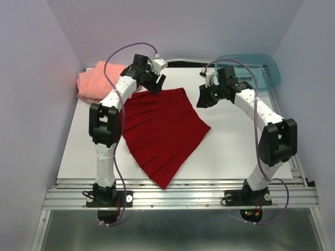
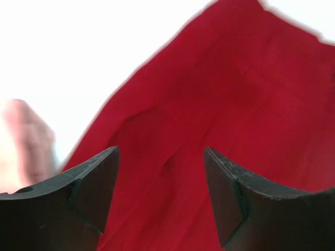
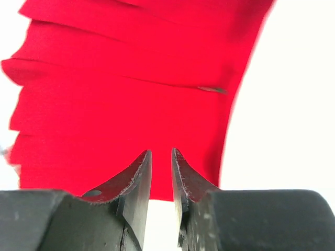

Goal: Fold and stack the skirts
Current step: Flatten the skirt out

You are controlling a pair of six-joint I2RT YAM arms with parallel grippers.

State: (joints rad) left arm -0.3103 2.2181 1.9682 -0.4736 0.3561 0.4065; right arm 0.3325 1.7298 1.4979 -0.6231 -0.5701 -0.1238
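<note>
Left claw [image 2: 160, 157]: jaws spread wide, nothing between them. In the top view the left claw [image 1: 155, 82] hangs over the far edge of the red skirt [image 1: 165, 130], near the middle of that edge. The wrist view shows red cloth [image 2: 225, 115] filling the gap between the jaws and running on ahead. Contact with the cloth cannot be told.

Right claw [image 3: 161, 152]: jaws pressed almost together, a thin slit left, pinching nothing. It sits just off the skirt's far-right side [image 1: 204, 97], over bare table [image 1: 235, 151]. The cloth edge lies just ahead of its tips and the pleats [image 3: 120, 89] run crosswise in its view.

Red skirt: flat at mid-table and turned on a diagonal. Its long axis runs far to near, and one corner points at the near edge between the two bases.

Salmon skirt [image 1: 94, 83]: rumpled in the far-left corner, well apart from the right claw and just beyond the left arm. It shows as a blur in the left wrist view [image 2: 21, 141].

Teal tray [image 1: 264, 65]: far-right corner.

Judgement: the left claw is better placed to take the far edge. The right claw would need to part its jaws and shift left onto the cloth before a two-handed fold toward the near side.
</note>
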